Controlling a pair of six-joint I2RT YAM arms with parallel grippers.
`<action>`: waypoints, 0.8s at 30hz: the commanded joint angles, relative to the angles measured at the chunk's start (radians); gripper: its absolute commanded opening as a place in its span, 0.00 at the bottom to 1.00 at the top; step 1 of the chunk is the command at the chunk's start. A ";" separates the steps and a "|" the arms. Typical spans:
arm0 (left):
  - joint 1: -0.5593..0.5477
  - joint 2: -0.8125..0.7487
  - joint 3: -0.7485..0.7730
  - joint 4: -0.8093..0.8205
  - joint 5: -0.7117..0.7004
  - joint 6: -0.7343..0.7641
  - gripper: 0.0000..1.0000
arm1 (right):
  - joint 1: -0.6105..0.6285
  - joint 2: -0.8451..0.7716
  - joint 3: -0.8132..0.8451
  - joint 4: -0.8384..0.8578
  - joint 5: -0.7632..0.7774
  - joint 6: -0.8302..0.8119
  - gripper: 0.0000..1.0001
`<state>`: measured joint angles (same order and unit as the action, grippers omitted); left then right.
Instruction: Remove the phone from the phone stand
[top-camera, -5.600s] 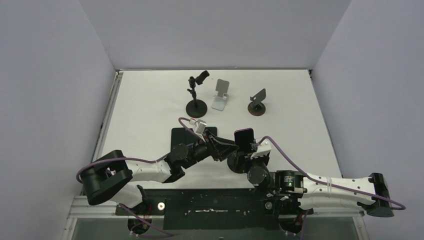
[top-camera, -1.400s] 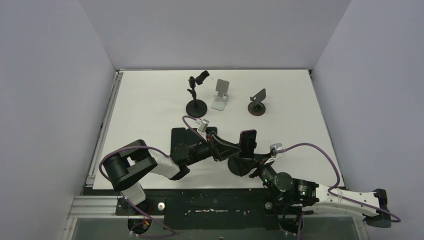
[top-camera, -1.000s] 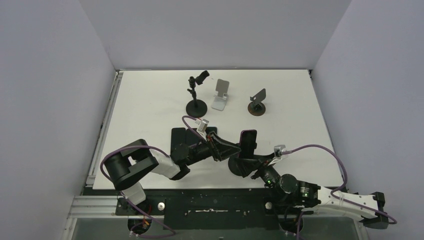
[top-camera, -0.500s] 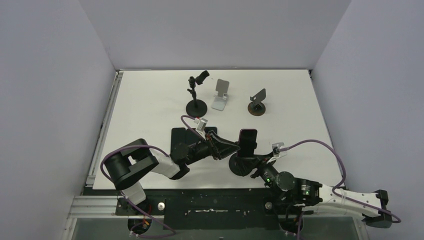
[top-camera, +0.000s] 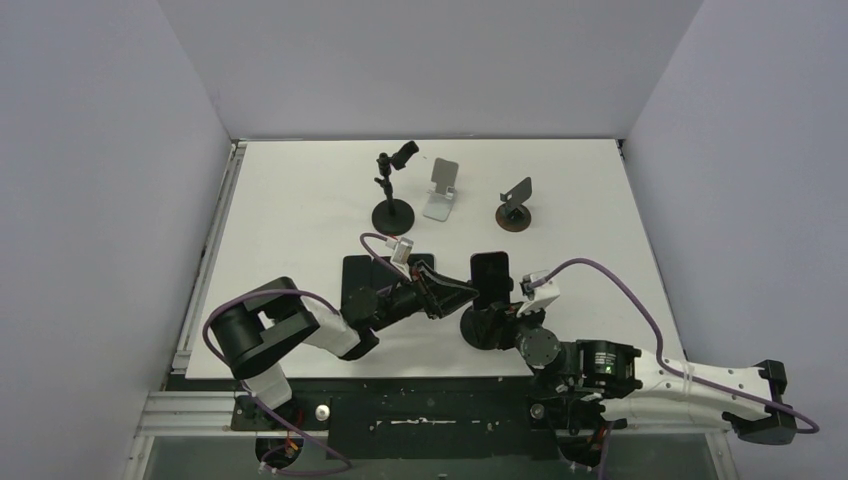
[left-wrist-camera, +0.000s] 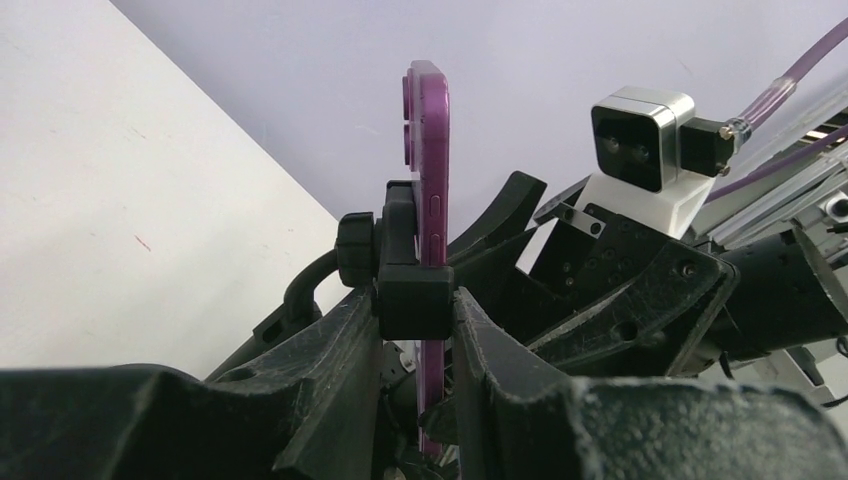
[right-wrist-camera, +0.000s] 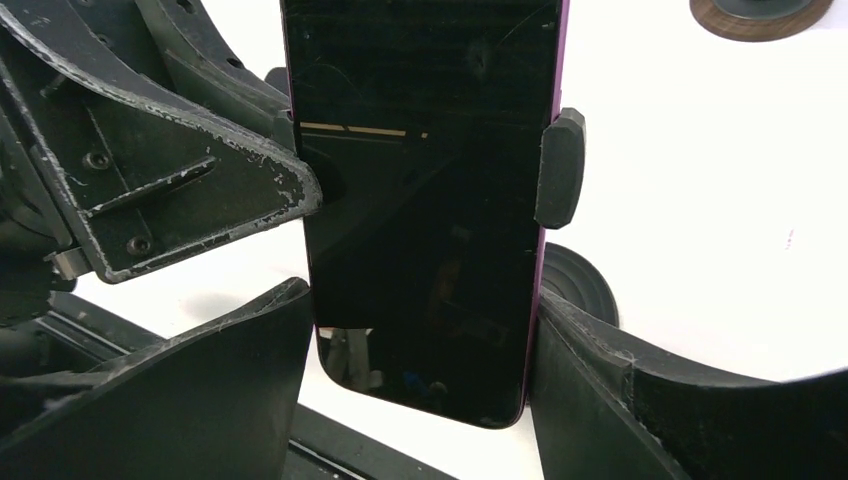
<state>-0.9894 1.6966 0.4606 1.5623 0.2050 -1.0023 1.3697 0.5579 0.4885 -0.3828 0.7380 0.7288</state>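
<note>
Left tool (left-wrist-camera: 412, 312) pinches the phone stand (left-wrist-camera: 398, 240) clamp; right tool (right-wrist-camera: 420, 305) pinches the phone (right-wrist-camera: 420, 150).

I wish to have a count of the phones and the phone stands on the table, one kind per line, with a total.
Phones: 4, the purple phone and three dark ones lying side by side.
Phone stands: 4, namely the loaded stand, the black clamp stand, the silver stand and the brown-based stand.
Total: 8.
</note>
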 joint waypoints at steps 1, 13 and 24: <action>-0.038 0.024 -0.007 0.197 0.026 0.058 0.00 | 0.017 0.070 0.107 -0.033 0.037 -0.019 0.71; -0.094 -0.113 -0.033 -0.046 -0.071 0.247 0.00 | 0.048 0.138 0.210 -0.175 0.091 -0.165 0.70; -0.110 -0.149 -0.004 -0.154 -0.124 0.297 0.00 | 0.062 0.083 0.383 -0.325 -0.006 -0.203 0.97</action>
<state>-1.0901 1.5745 0.4217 1.4281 0.0929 -0.7509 1.4220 0.6373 0.7742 -0.6540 0.7170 0.5339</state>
